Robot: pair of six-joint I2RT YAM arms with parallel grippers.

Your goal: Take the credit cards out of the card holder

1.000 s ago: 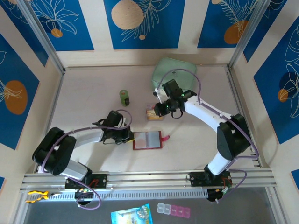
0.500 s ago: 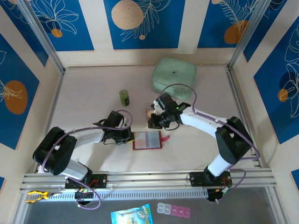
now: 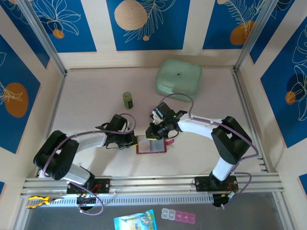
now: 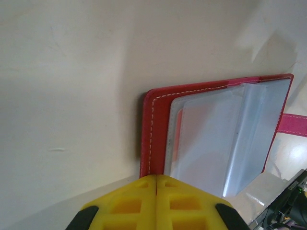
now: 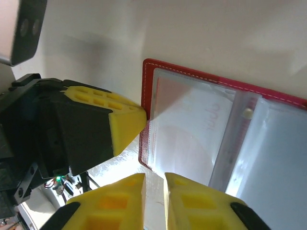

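The card holder lies open and flat on the desk, just below the centre of the overhead frame, with its clear pockets facing up. The left claw, fingers pressed together, touches the holder's left red edge. The right claw hangs at the holder's upper edge, fingers a narrow gap apart and gripping nothing. A mint-green case sits upper right.
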